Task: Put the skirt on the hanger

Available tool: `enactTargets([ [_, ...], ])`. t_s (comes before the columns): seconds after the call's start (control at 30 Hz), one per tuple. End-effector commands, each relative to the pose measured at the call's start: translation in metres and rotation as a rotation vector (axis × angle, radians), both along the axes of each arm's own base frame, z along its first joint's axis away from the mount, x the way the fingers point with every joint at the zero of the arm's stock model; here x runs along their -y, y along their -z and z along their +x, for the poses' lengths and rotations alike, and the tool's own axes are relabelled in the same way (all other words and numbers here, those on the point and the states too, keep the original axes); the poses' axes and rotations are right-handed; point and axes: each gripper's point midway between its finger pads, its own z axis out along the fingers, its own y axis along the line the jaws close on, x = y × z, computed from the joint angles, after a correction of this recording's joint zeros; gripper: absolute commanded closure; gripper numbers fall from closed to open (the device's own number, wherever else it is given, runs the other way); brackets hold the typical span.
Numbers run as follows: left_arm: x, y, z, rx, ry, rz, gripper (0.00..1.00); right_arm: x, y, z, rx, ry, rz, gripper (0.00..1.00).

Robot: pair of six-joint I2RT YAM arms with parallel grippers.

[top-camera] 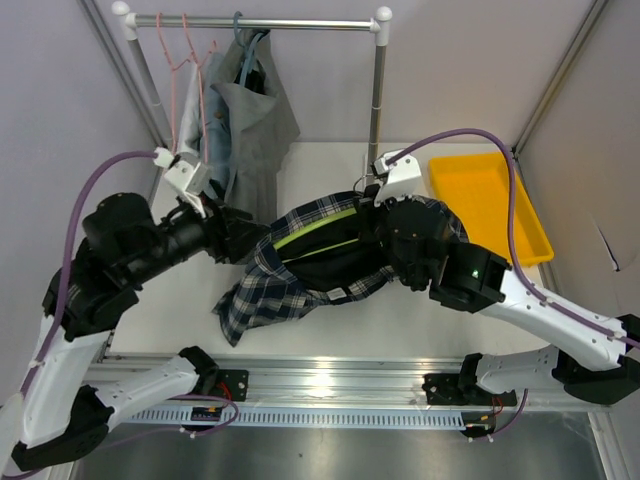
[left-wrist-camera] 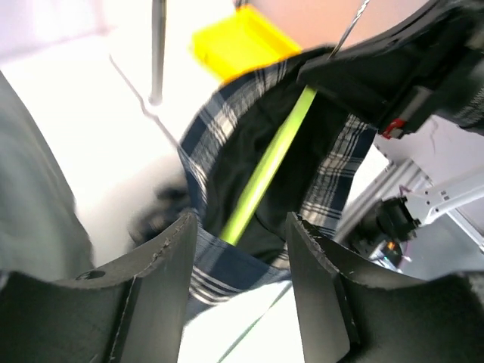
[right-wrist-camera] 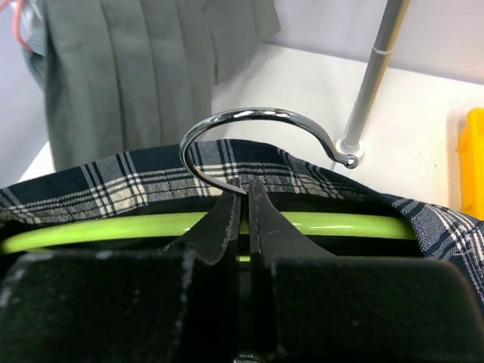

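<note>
Skirt (top-camera: pixel 270 290) of rumpled plaid drapes over lime hanger (right-wrist-camera: pixel 325 221) with curved chrome hook (right-wrist-camera: pixel 249 113).

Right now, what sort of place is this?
Likely a lab test cell, not a home: robot arms bolted to an aluminium rail, plain partition walls, a small clothes rack on a white table.

So the skirt (top-camera: pixel 290 270) is held up above the bench (top-camera: pixel 330 165), dead centre, hanger (top-camera: pixel 315 228) inside its waistband. Behind it there's the rack (top-camera: pixel 255 21), clothes (top-camera: pixel 250 130) hanging at its left end, and the tray (top-camera: pixel 485 200) sits back right.
</note>
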Motion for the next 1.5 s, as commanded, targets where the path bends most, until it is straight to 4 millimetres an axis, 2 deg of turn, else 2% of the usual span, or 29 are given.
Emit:
enactTargets([
  [0.0,-0.011,-0.040,-0.006,0.235,0.036,0.036,0.44,0.016,-0.064,-0.013,0.072,-0.039,0.160,1.00],
  [0.13,0.000,-0.031,-0.015,0.279,0.165,0.102,0.43,0.020,-0.071,-0.011,0.061,-0.054,0.156,1.00],
  [0.2,0.003,-0.025,-0.013,0.289,0.192,0.140,0.42,0.018,-0.072,-0.012,0.052,-0.079,0.159,1.00],
  [0.33,0.023,-0.024,-0.018,0.302,0.311,0.136,0.39,0.017,-0.078,-0.013,0.047,-0.114,0.172,1.00],
  [0.4,0.031,-0.023,-0.011,0.293,0.323,0.134,0.39,0.015,-0.078,-0.013,0.044,-0.123,0.167,1.00],
  [0.53,0.046,-0.039,-0.007,0.329,0.353,0.086,0.37,0.009,-0.079,-0.014,0.041,-0.145,0.164,1.00],
  [0.6,0.053,-0.039,-0.005,0.330,0.364,0.084,0.37,0.006,-0.079,-0.013,0.038,-0.149,0.160,1.00],
  [0.87,0.087,-0.024,0.008,0.297,0.404,0.114,0.37,-0.002,-0.081,-0.009,0.042,-0.155,0.138,1.00],
  [1.13,0.092,-0.010,0.020,0.281,0.373,0.158,0.41,-0.005,-0.083,-0.006,0.042,-0.156,0.134,1.00],
  [1.37,0.096,-0.005,0.021,0.269,0.387,0.164,0.57,-0.005,-0.085,-0.006,0.046,-0.158,0.138,1.00],
  [1.47,0.098,0.002,0.020,0.257,0.401,0.178,0.55,-0.006,-0.086,-0.005,0.045,-0.161,0.136,1.00],
])
